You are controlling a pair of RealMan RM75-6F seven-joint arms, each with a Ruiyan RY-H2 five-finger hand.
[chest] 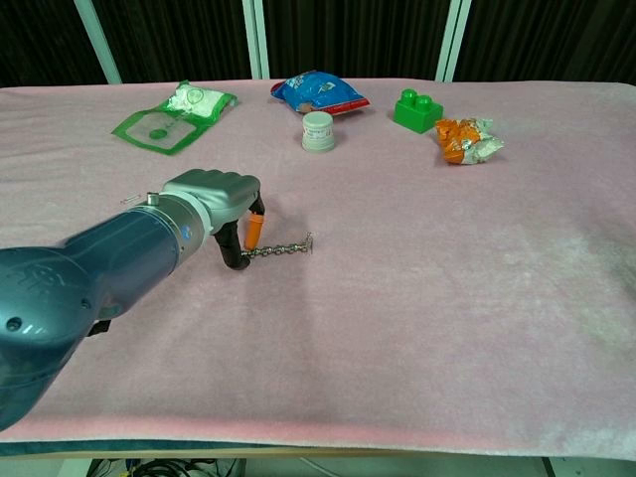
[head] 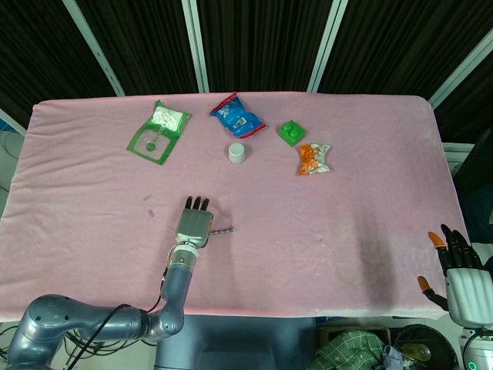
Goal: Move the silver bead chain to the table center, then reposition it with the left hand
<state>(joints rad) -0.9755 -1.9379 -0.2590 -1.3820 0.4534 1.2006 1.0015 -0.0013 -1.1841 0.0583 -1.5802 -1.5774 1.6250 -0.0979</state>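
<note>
The silver bead chain [chest: 283, 247] lies stretched on the pink cloth [chest: 427, 298], left of the table's middle; in the head view the chain [head: 224, 229] pokes out to the right of my left hand. My left hand [chest: 221, 204] is over its left end with fingers curled down, and its orange-tipped finger and dark thumb pinch that end. From above, the left hand [head: 194, 224] hides the pinched end. My right hand [head: 460, 271] hangs off the table's near right corner, fingers spread, holding nothing.
Along the far side lie a green packet [head: 159, 131], a blue snack bag [head: 237, 116], a white cap [head: 237, 153], a green block [head: 291, 132] and an orange-white wrapper [head: 314, 159].
</note>
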